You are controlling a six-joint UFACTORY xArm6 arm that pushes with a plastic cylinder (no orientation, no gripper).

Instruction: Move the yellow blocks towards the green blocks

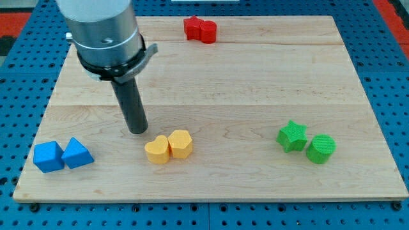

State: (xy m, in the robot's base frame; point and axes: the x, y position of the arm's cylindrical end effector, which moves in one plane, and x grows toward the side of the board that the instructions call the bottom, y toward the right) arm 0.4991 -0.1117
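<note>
- The arm comes down from the view's top left, rod nearly upright — my tip (pixel 137 131) sits on the light wooden board (pixel 255 83), no jaws on it, just a plain rod.
- Tip is just up-left of the two yellow blocks: a yellow heart-shaped block (pixel 156 151) touching a yellow hexagonal block (pixel 181 144).
- Green star block (pixel 292 136) and green cylinder block (pixel 321 149) sit close together to the view's right.
- Two blue blocks (pixel 62 155) at bottom left, red blocks (pixel 200 29) up top.

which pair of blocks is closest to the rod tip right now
The yellow pair is closest: it sits just toward the view's lower right of my tip. The blue pair, green pair and red pair lie clearly farther off.
</note>
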